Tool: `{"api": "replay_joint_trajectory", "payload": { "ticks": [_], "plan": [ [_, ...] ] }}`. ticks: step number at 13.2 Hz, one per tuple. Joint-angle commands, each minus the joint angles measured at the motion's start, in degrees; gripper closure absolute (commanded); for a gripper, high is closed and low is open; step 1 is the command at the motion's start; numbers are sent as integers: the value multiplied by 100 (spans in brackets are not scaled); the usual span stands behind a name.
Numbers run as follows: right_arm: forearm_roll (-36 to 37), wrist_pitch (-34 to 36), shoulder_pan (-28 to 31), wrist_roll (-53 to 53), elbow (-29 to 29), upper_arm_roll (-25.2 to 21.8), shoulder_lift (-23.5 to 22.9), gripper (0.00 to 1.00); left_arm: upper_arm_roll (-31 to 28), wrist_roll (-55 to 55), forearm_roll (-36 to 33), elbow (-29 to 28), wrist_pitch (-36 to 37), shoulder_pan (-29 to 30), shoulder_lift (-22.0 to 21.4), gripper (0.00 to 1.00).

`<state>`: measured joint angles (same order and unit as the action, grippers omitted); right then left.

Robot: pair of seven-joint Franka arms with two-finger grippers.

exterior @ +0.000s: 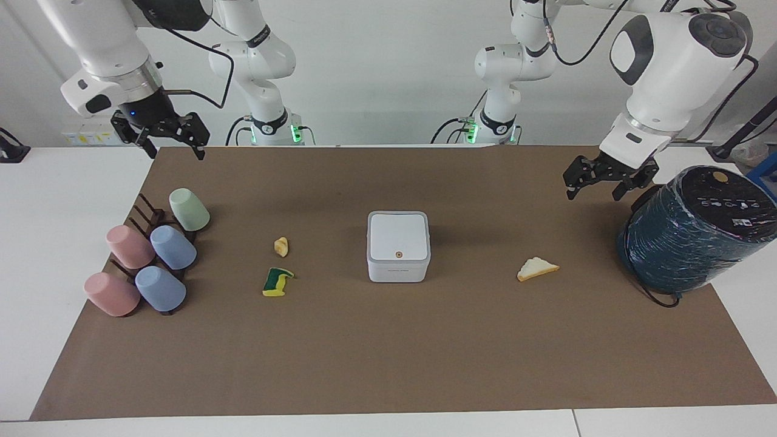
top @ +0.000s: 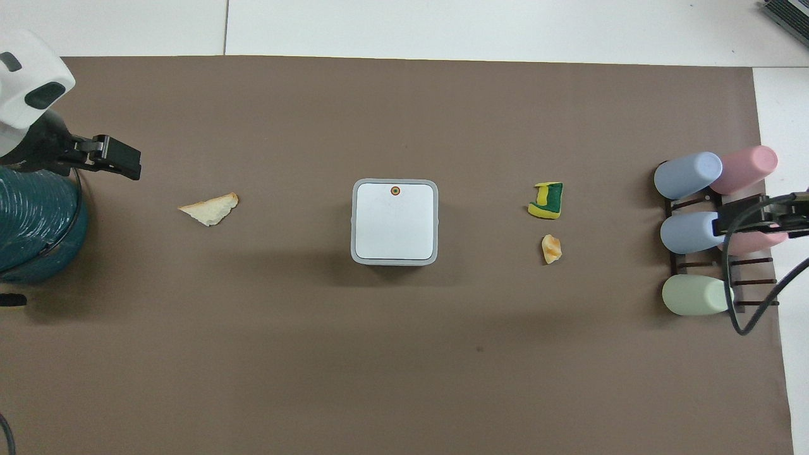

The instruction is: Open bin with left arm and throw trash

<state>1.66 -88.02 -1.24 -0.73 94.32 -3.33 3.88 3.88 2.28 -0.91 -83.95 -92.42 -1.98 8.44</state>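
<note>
The white square bin (exterior: 398,246) stands in the middle of the brown mat, its lid down with the orange dot on top; it also shows in the overhead view (top: 395,221). A bread wedge (exterior: 536,268) (top: 210,208) lies toward the left arm's end. A yellow-and-green sponge piece (exterior: 277,282) (top: 547,201) and a pale yellow chunk (exterior: 281,246) (top: 552,248) lie toward the right arm's end. My left gripper (exterior: 598,187) (top: 117,161) hangs open and empty in the air beside the teal cylinder. My right gripper (exterior: 176,147) (top: 752,218) hangs open and empty over the cup rack.
A big dark-teal wrapped cylinder (exterior: 692,230) (top: 35,221) lies at the left arm's end of the mat. A dark rack with several pastel cups (exterior: 145,255) (top: 695,234) stands at the right arm's end. The brown mat (exterior: 388,364) covers most of the white table.
</note>
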Motion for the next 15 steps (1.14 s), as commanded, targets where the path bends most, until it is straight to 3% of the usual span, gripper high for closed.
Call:
{"api": "replay_joint_trajectory", "payload": {
  "ticks": [1,6,7,8,9,10,11,15],
  "plan": [
    [-43,4,1,2,77,-10,69,0,-28,185,-94,-200,-66,-13,-167,0],
    [-43,4,1,2,77,-2,69,0,-19,-16,-85,-541,-101,-301,-333,0],
    [-43,4,1,2,77,-10,69,0,-10,-252,-85,-752,-197,-468,-430,34],
    [-43,4,1,2,77,-10,69,0,-10,-681,-76,-954,-407,-705,-500,60],
    [-43,4,1,-6,86,-2,69,0,-10,-1355,-50,-1113,-652,-994,-545,81],
    [-43,4,1,-7,112,-10,78,0,-2,-1910,-24,-1193,-855,-1189,-545,93],
    [-43,4,-8,-7,199,-2,139,0,-2,-2290,-6,-1237,-1014,-1443,-528,100],
    [-69,-109,-8,-42,584,7,323,0,-2,-3127,538,-1526,-1839,-1893,-413,100]
  ]
}}
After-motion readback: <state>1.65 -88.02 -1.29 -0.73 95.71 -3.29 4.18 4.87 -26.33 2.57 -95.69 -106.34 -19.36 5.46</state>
